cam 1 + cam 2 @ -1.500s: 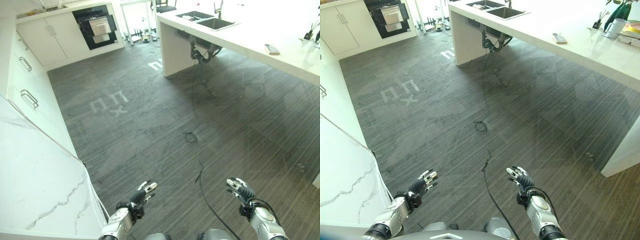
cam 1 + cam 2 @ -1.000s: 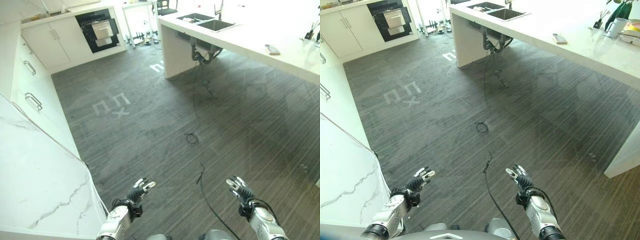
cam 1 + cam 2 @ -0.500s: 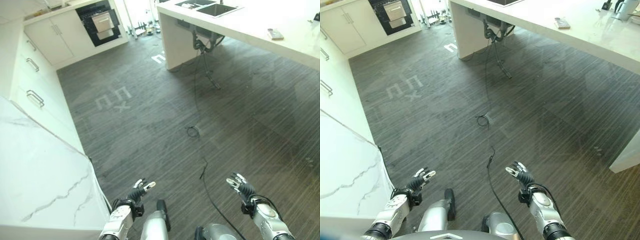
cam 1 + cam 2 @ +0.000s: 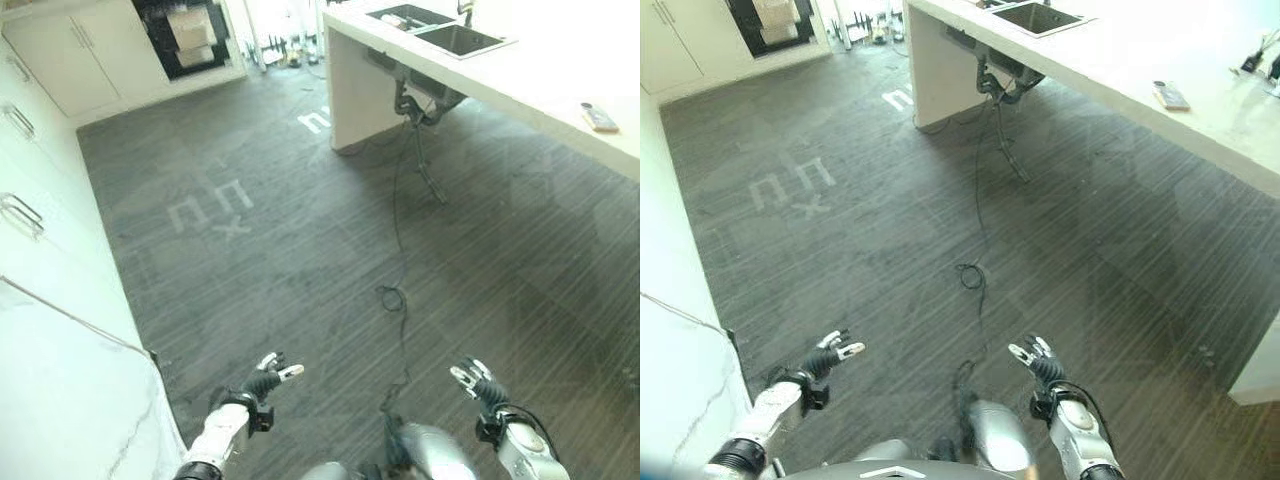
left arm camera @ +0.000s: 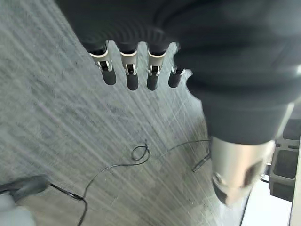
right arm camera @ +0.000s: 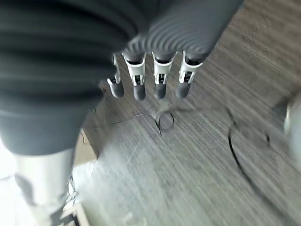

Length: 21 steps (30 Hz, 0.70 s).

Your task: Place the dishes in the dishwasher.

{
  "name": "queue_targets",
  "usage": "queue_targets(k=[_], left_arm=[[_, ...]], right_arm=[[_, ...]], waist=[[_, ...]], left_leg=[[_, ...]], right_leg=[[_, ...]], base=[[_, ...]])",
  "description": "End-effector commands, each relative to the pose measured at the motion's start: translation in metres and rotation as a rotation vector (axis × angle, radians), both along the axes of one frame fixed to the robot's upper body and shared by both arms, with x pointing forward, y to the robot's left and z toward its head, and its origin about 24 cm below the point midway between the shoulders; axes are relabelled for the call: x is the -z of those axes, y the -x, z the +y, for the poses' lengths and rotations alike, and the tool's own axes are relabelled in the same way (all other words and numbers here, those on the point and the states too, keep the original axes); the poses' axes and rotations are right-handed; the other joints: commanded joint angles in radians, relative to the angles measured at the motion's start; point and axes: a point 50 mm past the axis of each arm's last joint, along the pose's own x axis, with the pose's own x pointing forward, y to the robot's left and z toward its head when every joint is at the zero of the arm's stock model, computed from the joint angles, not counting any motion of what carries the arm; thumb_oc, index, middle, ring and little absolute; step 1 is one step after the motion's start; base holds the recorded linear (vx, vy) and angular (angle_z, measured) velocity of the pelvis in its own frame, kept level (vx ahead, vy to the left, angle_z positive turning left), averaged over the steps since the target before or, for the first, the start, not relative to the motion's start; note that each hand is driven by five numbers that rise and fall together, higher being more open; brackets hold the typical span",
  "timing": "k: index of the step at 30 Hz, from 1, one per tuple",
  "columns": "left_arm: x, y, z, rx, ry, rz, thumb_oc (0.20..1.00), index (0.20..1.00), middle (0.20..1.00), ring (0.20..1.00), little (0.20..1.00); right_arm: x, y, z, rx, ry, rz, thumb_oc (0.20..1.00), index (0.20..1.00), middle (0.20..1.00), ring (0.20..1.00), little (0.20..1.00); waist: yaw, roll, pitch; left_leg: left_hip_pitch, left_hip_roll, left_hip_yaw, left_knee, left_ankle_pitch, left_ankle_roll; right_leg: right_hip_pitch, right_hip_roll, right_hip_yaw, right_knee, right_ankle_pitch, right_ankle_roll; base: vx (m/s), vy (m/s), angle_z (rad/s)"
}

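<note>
Left eye view puts the dishwasher [image 4: 187, 35] far off at the end of the room, a dark open appliance set among pale cabinets [image 4: 60, 60], with what may be a pale rack or door showing in it. No dishes can be made out for certain; small things lie in the sink [image 4: 440, 28] on the long white counter [image 4: 1160, 70], too small to tell. Dishes would probably be stiff, breakable and slippery if wet, so a hold across the rim with thumb opposing fingers seems the safest guess. Both hands hang low over the dark striped floor [image 4: 300, 250], well apart from each other and from the counter. The left hand [image 4: 268, 378] has its fingers straight and spread, holding nothing. The right hand [image 4: 1038, 358] is the same, fingers loose and empty. A small flat object [image 4: 1170, 96] lies on the counter.
</note>
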Motion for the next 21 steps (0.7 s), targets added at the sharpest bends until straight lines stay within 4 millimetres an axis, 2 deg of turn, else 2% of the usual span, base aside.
queue_targets(k=[1, 2, 3, 4, 6, 7, 8, 9, 10, 11, 12, 13, 14, 15, 16, 17, 18, 19, 21], left_arm=[[-0.001, 0.002, -0.016, 0.072, -0.007, -0.060, 1.000, 1.000, 1.000, 1.000, 1.000], [0.001, 0.006, -0.018, 0.082, -0.015, -0.055, 1.000, 1.000, 1.000, 1.000, 1.000], [0.004, 0.011, -0.020, 0.093, -0.029, -0.049, 1.000, 1.000, 1.000, 1.000, 1.000], [0.006, 0.012, -0.020, 0.081, -0.034, -0.037, 1.000, 1.000, 1.000, 1.000, 1.000], [0.008, 0.013, -0.019, 0.062, -0.027, -0.022, 1.000, 1.000, 1.000, 1.000, 1.000], [0.011, 0.015, -0.021, 0.056, -0.010, -0.010, 1.000, 1.000, 1.000, 1.000, 1.000], [0.013, 0.016, -0.023, 0.052, 0.005, -0.004, 1.000, 1.000, 1.000, 1.000, 1.000], [0.013, 0.017, -0.023, 0.052, 0.006, -0.004, 1.000, 1.000, 1.000, 1.000, 1.000], [0.013, 0.017, -0.024, 0.046, 0.015, -0.003, 1.000, 1.000, 1.000, 1.000, 1.000], [0.013, 0.017, -0.024, 0.045, 0.022, -0.004, 1.000, 1.000, 1.000, 1.000, 1.000], [0.012, 0.016, -0.024, 0.052, 0.027, -0.003, 1.000, 1.000, 1.000, 1.000, 1.000], [0.010, 0.013, -0.025, 0.062, 0.027, -0.008, 1.000, 1.000, 1.000, 1.000, 1.000], [0.009, 0.012, -0.025, 0.061, 0.028, -0.011, 1.000, 1.000, 1.000, 1.000, 1.000], [0.009, 0.013, -0.024, 0.053, 0.025, -0.011, 1.000, 1.000, 1.000, 1.000, 1.000], [0.010, 0.014, -0.024, 0.047, 0.025, -0.011, 1.000, 1.000, 1.000, 1.000, 1.000], [0.011, 0.016, -0.024, 0.034, 0.028, -0.010, 1.000, 1.000, 1.000, 1.000, 1.000], [0.011, 0.016, -0.023, 0.028, 0.030, -0.010, 1.000, 1.000, 1.000, 1.000, 1.000], [0.011, 0.017, -0.022, 0.020, 0.033, -0.006, 1.000, 1.000, 1.000, 1.000, 1.000], [0.013, 0.023, -0.019, 0.011, 0.038, 0.001, 1.000, 1.000, 1.000, 1.000, 1.000]], right_arm=[[-0.021, -0.018, -0.010, -0.019, 0.018, -0.146, 1.000, 1.000, 1.000, 1.000, 1.000], [-0.020, -0.017, -0.010, -0.019, 0.021, -0.144, 1.000, 1.000, 1.000, 1.000, 1.000], [-0.020, -0.016, -0.011, -0.023, 0.026, -0.142, 1.000, 1.000, 1.000, 1.000, 1.000], [-0.022, -0.017, -0.012, -0.039, 0.034, -0.138, 1.000, 1.000, 1.000, 1.000, 1.000], [-0.021, -0.018, -0.012, -0.045, 0.038, -0.131, 1.000, 1.000, 1.000, 1.000, 1.000], [-0.022, -0.020, -0.012, -0.041, 0.035, -0.133, 1.000, 1.000, 1.000, 1.000, 1.000], [-0.025, -0.024, -0.012, -0.063, 0.057, -0.144, 1.000, 1.000, 1.000, 1.000, 1.000], [-0.026, -0.025, -0.012, -0.068, 0.062, -0.146, 1.000, 1.000, 1.000, 1.000, 1.000], [-0.029, -0.026, -0.014, -0.082, 0.085, -0.152, 1.000, 1.000, 1.000, 1.000, 1.000], [-0.031, -0.027, -0.017, -0.082, 0.094, -0.154, 1.000, 1.000, 1.000, 1.000, 1.000], [-0.033, -0.027, -0.022, -0.071, 0.100, -0.156, 1.000, 1.000, 1.000, 1.000, 1.000], [-0.036, -0.029, -0.025, -0.064, 0.105, -0.169, 1.000, 1.000, 1.000, 1.000, 1.000], [-0.037, -0.030, -0.026, -0.070, 0.108, -0.176, 1.000, 1.000, 1.000, 1.000, 1.000], [-0.038, -0.034, -0.024, -0.076, 0.106, -0.184, 1.000, 1.000, 1.000, 1.000, 1.000], [-0.039, -0.036, -0.023, -0.079, 0.106, -0.183, 1.000, 1.000, 1.000, 1.000, 1.000], [-0.039, -0.039, -0.022, -0.082, 0.108, -0.181, 1.000, 1.000, 1.000, 1.000, 1.000], [-0.039, -0.039, -0.022, -0.083, 0.109, -0.178, 1.000, 1.000, 1.000, 1.000, 1.000], [-0.037, -0.038, -0.020, -0.089, 0.111, -0.164, 1.000, 1.000, 1.000, 1.000, 1.000], [-0.033, -0.034, -0.018, -0.106, 0.112, -0.146, 1.000, 1.000, 1.000, 1.000, 1.000]], waist=[[-0.024, 0.041, -0.020], [-0.023, 0.045, -0.026], [-0.025, 0.042, -0.029], [-0.029, 0.048, -0.043], [-0.038, 0.052, -0.053], [-0.041, 0.060, -0.061], [-0.025, 0.067, -0.066], [-0.023, 0.064, -0.069], [-0.021, 0.067, -0.065], [-0.019, 0.065, -0.058], [-0.014, 0.057, -0.043], [-0.004, 0.049, -0.023], [0.006, 0.052, -0.014], [0.019, 0.048, -0.011], [0.020, 0.045, -0.011], [0.022, 0.045, -0.009], [0.025, 0.049, -0.010], [0.030, 0.079, -0.013], [0.047, 0.092, -0.025]], left_leg=[[0.032, 0.026, -0.028, -0.106, 0.075, -0.050], [0.051, 0.023, -0.031, -0.106, 0.063, -0.052], [0.074, 0.015, -0.022, -0.106, 0.056, -0.053], [0.105, 0.015, -0.019, -0.106, 0.033, -0.056], [0.129, 0.015, -0.026, -0.106, 0.026, -0.059], [0.177, 0.030, -0.026, -0.106, 0.131, -0.089], [0.226, 0.046, -0.008, -0.106, 0.294, -0.142], [0.226, 0.044, -0.005, -0.106, 0.317, -0.148], [0.198, 0.056, 0.001, -0.009, 0.400, -0.180], [0.145, 0.076, 0.019, 0.098, 0.447, -0.202], [0.048, 0.138, 0.042, 0.265, 0.458, -0.217], [-0.063, 0.156, 0.047, 0.332, 0.439, -0.189], [-0.097, 0.132, 0.039, 0.280, 0.412, -0.170], [-0.108, 0.114, 0.045, 0.175, 0.393, -0.152], [-0.095, 0.125, 0.071, 0.109, 0.397, -0.151], [-0.086, 0.127, 0.092, -0.026, 0.404, -0.153], [-0.092, 0.125, 0.084, -0.106, 0.410, -0.156], [-0.191, 0.160, 0.029, -0.106, 0.375, -0.174], [-0.277, 0.193, -0.034, -0.106, 0.358, -0.192]], right_leg=[[0.095, -0.038, -0.004, -0.103, 0.096, 0.114], [0.089, -0.040, -0.013, -0.103, 0.096, 0.111], [0.100, -0.048, -0.030, -0.103, 0.117, 0.096], [0.133, -0.043, -0.042, -0.103, 0.113, 0.074], [0.151, -0.029, -0.019, -0.103, 0.115, 0.061], [0.190, -0.003, -0.002, -0.103, 0.106, 0.035], [0.240, 0.000, -0.025, -0.103, 0.077, 0.010], [0.242, -0.003, -0.025, -0.103, 0.074, 0.007], [0.266, 0.002, -0.024, -0.103, 0.054, -0.012], [0.295, 0.002, -0.026, -0.103, 0.037, -0.028], [0.351, 0.005, -0.027, -0.103, -0.005, -0.051], [0.377, 0.001, -0.020, -0.103, -0.011, -0.064], [0.402, 0.005, -0.004, -0.103, -0.020, -0.059], [0.414, 0.008, 0.025, -0.103, -0.023, -0.050], [0.419, 0.007, 0.028, -0.103, -0.025, -0.045], [0.435, 0.010, 0.039, -0.103, -0.032, -0.035], [0.444, 0.016, 0.050, -0.103, -0.038, -0.030], [0.461, 0.055, 0.067, -0.103, -0.054, -0.027], [0.472, 0.073, 0.089, -0.103, -0.070, -0.023]], base=[[0.56, -0.137, -0.42], [0.59, -0.169, -0.17], [0.66, -0.233, -0.16], [0.58, -0.224, -0.36], [0.58, -0.236, -0.15], [0.81, -0.388, 0.07], [0.66, -0.336, 0.00], [0.54, -0.285, -0.10], [0.33, -0.197, -0.16], [0.49, -0.317, -0.07], [0.38, -0.305, -0.06], [0.38, -0.236, 0.01], [0.34, -0.096, -0.23], [0.35, -0.005, -0.63], [0.41, 0.057, -1.13], [0.36, 0.118, -1.27], [0.48, 0.236, -0.93], [0.47, 0.249, -0.62], [0.43, 0.220, -0.49]])
